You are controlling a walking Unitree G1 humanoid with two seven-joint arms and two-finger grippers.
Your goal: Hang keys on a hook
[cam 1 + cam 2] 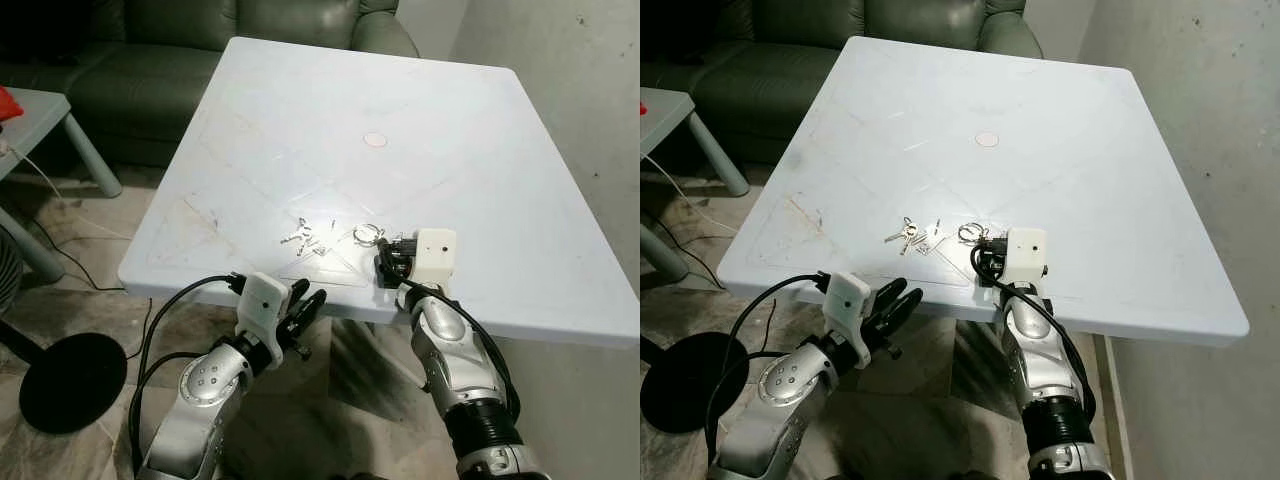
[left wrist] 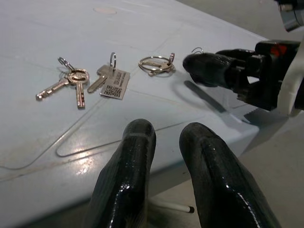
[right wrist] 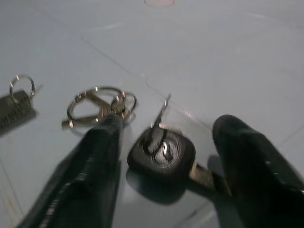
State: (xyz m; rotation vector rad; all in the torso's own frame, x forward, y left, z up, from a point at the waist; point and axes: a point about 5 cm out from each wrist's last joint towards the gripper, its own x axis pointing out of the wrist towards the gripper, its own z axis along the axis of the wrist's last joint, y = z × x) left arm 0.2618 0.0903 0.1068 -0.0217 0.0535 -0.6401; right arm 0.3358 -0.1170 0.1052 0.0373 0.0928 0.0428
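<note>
We see several silver keys point(image 2: 78, 85) and one black-headed key point(image 3: 161, 152) on the white table point(image 1: 480, 160). Our right gripper point(image 3: 164, 156) is spread around the black one; our left gripper point(image 2: 164, 147), slightly apart, waits by the table's edge

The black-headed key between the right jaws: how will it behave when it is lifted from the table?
The black-headed key is probably light and stiff. Lying flat on the smooth white table, it may slide before the open right gripper gets under it. Only a small ring seems linked to it, so this would likely dangle and swing.
</note>
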